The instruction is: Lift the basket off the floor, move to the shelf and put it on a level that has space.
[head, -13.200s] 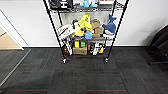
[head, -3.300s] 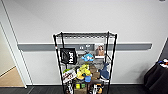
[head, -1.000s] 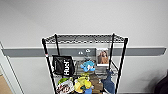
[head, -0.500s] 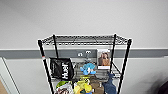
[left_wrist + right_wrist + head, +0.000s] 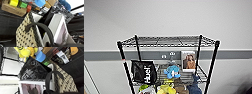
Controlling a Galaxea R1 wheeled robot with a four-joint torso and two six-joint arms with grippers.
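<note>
Grey wall behind the shelf (image 5: 169, 67), its top level (image 5: 166, 41) bare.
Basket (image 5: 26, 36) hung by its loop handles (image 5: 41, 26) near the lower clutter and carpet floor (image 5: 8, 23); both tools were closed on the handles.

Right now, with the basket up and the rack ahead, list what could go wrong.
1. The basket looks packed: a white box and a black glossy bag stand above its rim and might tip out if it tilts.
2. The shelf's lower tier is crowded with the Huel bag and toys; the top tier looks bare, but it sits high, so the basket could catch its edge.
</note>
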